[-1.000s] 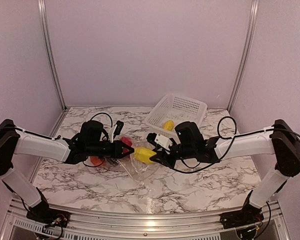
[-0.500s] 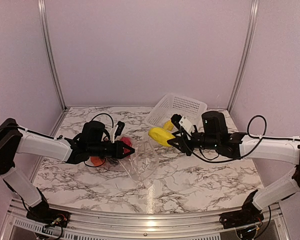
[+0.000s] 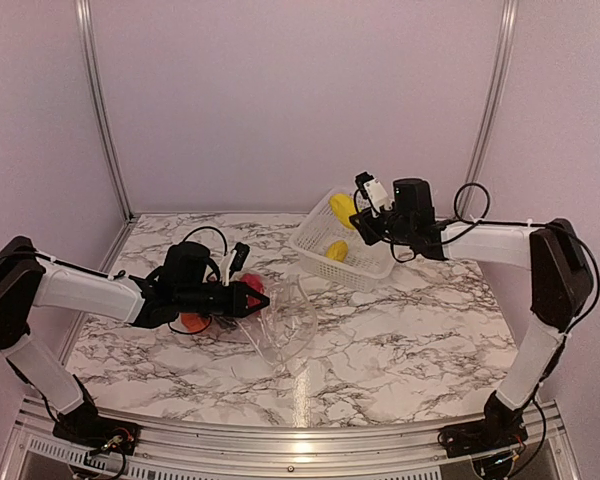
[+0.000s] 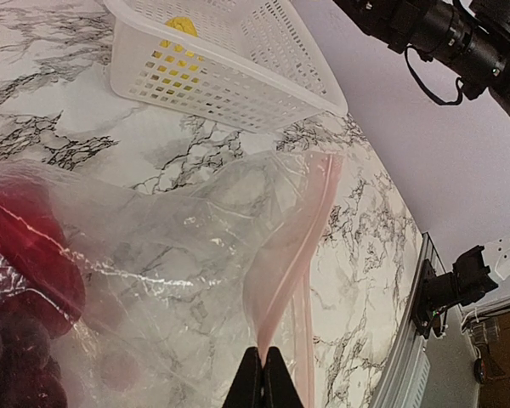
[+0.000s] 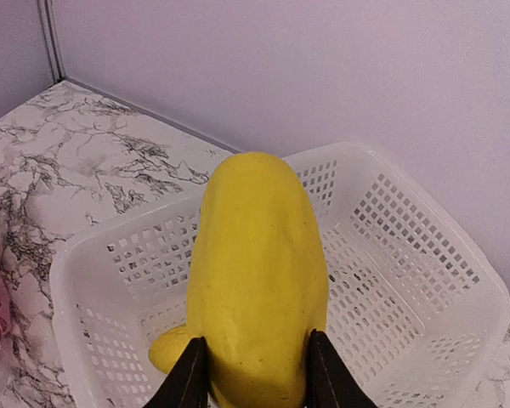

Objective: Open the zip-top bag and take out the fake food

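The clear zip-top bag (image 3: 280,320) lies open on the marble table, its pink zip strip (image 4: 293,255) facing right. My left gripper (image 3: 260,298) is shut on the bag's zip edge (image 4: 263,357). Inside the bag are a red apple (image 4: 25,246), dark purple grapes (image 4: 17,357) and an orange piece (image 3: 191,322). My right gripper (image 3: 352,215) is shut on a yellow fruit (image 5: 257,272) and holds it above the white basket (image 5: 425,280). A second yellow fruit (image 3: 336,250) lies in the basket, also showing in the right wrist view (image 5: 168,350).
The white perforated basket (image 3: 380,215) stands at the back right of the table, near the back wall. Metal frame posts (image 3: 488,110) rise at the back corners. A metal rail (image 3: 300,440) runs along the near edge.
My right gripper has carried the yellow fruit from the bag's mouth up and back to above the basket. The left gripper has kept its hold on the bag's edge.
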Robot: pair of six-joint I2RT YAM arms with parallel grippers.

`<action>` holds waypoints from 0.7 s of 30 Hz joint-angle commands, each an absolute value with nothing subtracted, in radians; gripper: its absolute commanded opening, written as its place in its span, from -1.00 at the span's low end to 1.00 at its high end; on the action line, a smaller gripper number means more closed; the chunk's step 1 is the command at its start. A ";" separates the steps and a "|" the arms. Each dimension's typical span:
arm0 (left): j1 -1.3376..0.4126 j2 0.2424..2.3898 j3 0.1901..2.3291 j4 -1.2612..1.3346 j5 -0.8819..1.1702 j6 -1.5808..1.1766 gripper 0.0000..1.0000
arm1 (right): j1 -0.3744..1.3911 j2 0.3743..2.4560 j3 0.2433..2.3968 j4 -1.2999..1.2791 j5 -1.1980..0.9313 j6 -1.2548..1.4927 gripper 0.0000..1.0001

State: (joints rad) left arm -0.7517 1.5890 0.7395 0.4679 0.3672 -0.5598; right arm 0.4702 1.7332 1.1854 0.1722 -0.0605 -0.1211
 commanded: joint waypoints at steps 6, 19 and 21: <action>-0.750 1.609 0.763 0.488 0.374 -0.546 -1.00 | 0.398 2.027 1.454 0.124 0.071 -0.102 -0.73; -0.746 1.611 0.764 0.486 0.373 -0.546 -1.00 | 0.388 2.326 1.780 0.005 0.175 -0.176 -0.48; -0.745 1.615 0.767 0.489 0.374 -0.548 -1.00 | 0.387 2.336 1.792 -0.028 0.179 -0.182 -0.34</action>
State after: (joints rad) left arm -0.7517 1.5909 0.7395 0.4706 0.3668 -0.5594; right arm 0.3939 2.3138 1.7367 0.0353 0.1383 -0.1551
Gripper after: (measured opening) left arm 0.007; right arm 0.321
